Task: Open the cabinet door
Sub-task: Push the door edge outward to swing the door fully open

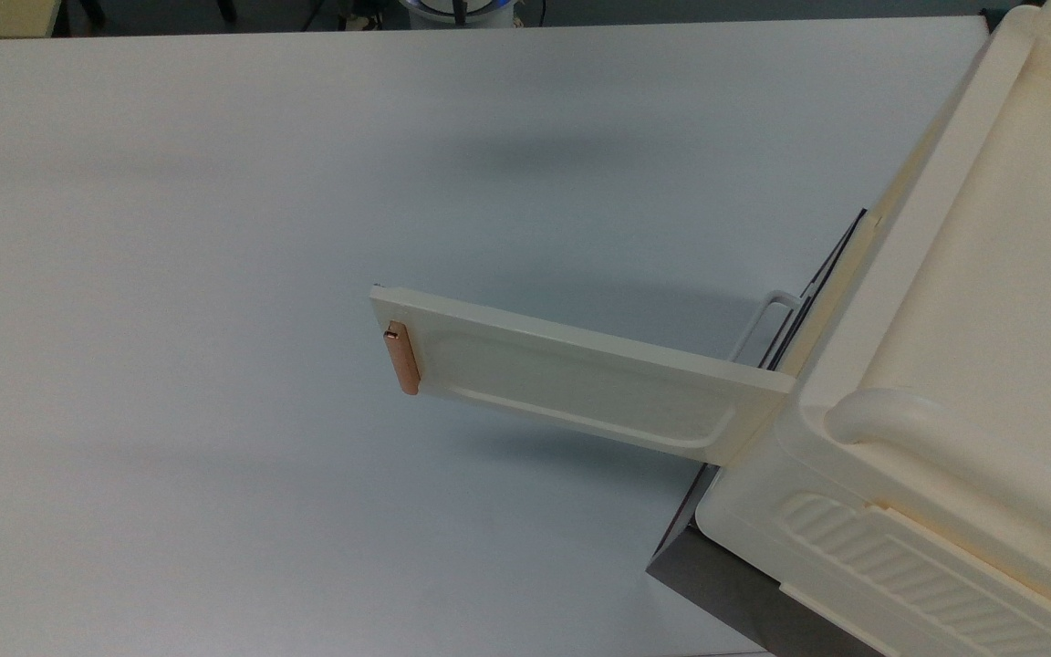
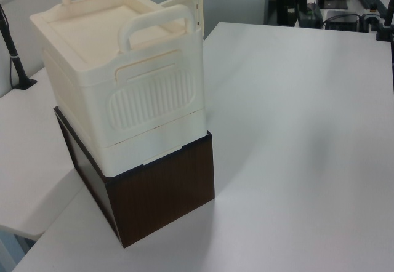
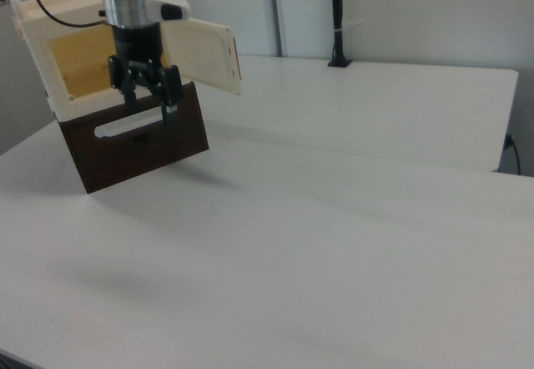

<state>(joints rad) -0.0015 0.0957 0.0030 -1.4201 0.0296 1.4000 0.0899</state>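
Note:
The cabinet door [image 1: 580, 383] stands swung out from the cream cabinet body [image 1: 972, 301], with its free end pointing to the top view's left. A copper-orange bar handle [image 1: 402, 358] sits at that free end. In the right view the door [image 3: 200, 52] juts out to the right of the open yellow interior [image 3: 79, 60]. My gripper [image 3: 148, 100] hangs open with nothing between its fingers. It is left of and below the door in the right view, apart from it. The left view shows the door's edge [image 2: 188, 4] behind the body.
The cream body rests on a dark wood base [image 2: 160, 192] whose front has a thin white wire loop handle [image 1: 767, 315]. A wide white table [image 1: 215, 228] spreads to the top view's left. A black pole [image 3: 336, 18] stands at the back of the right view.

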